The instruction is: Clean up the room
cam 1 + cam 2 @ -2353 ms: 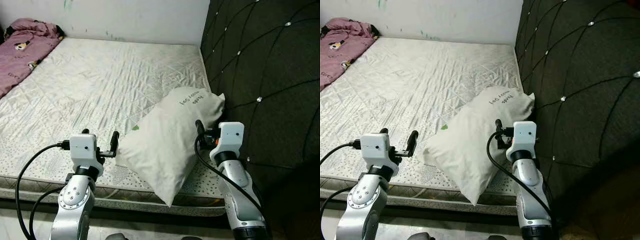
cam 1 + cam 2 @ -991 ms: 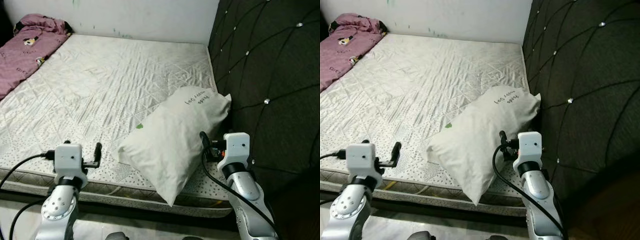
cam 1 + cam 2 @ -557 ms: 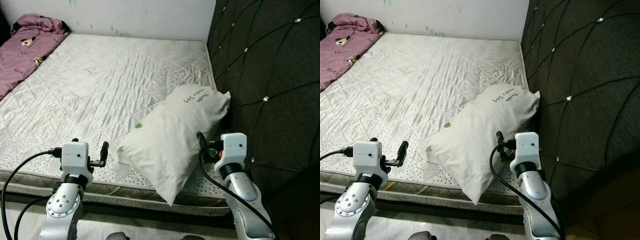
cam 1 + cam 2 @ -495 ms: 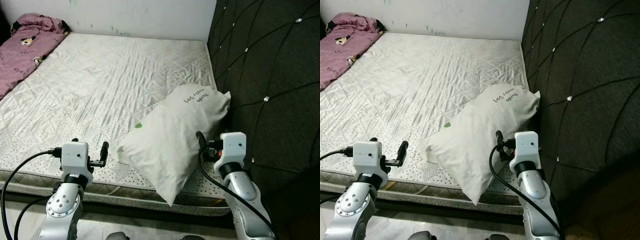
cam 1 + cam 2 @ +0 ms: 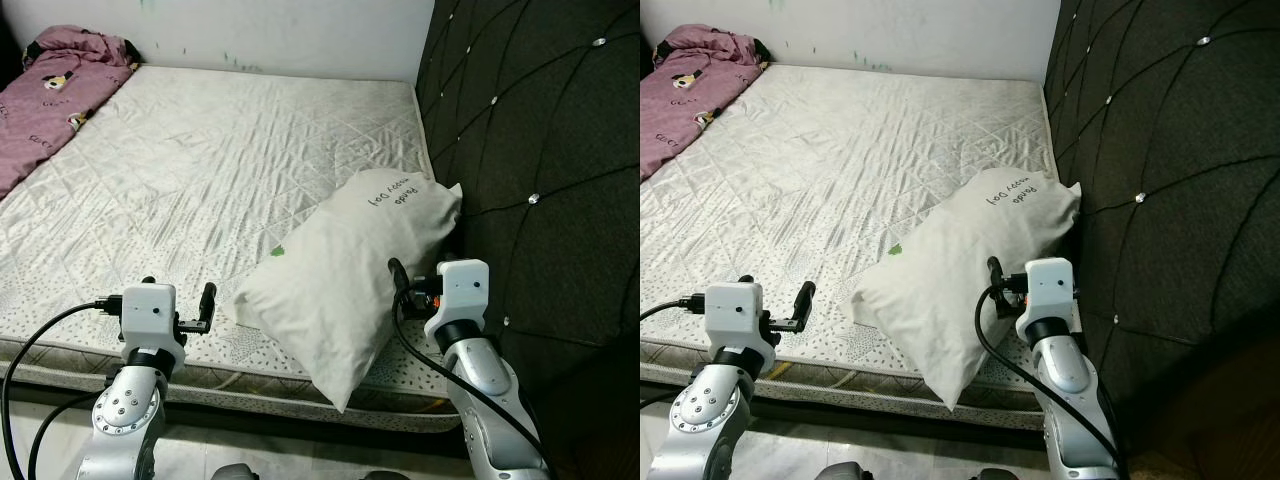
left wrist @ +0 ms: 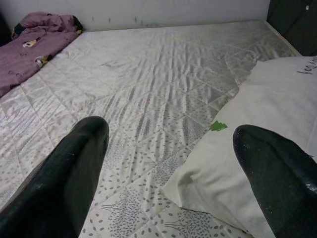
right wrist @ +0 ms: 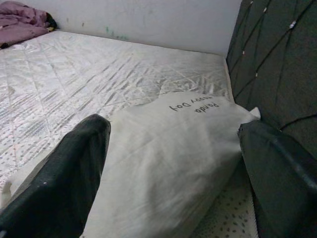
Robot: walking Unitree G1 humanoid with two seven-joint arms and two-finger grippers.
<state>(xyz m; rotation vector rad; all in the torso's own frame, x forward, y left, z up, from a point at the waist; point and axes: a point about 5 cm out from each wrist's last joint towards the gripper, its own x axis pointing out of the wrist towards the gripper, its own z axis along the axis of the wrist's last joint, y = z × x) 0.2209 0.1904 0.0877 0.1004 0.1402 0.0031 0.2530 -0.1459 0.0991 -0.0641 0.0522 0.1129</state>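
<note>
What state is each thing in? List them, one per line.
Pillow: lying askew on the mattress, one end against the headboard, ungrasped.
Mattress: bare.
Purple blanket: crumpled at the far corner.
Left gripper: open, near the mattress edge.
Right gripper: open, at the pillow's side.

Pillow [image 5: 345, 275]: off-white, rectangular, plump, lying diagonally at lower centre-right of the head view. Upper corner is pushed against the dark padded headboard [image 5: 540, 150] at right; lower corner hangs past the front edge of the mattress [image 5: 200, 170]. Small dark handwritten-style lettering near its upper end, small green mark near its left edge. Fabric lightly creased, not folded.

Blanket [image 5: 50, 90]: pink-purple, crumpled in a heap at the upper left corner of the frame, on the far left side of the mattress by the wall. Small printed cartoon patches on it. Well apart from the pillow.
</note>
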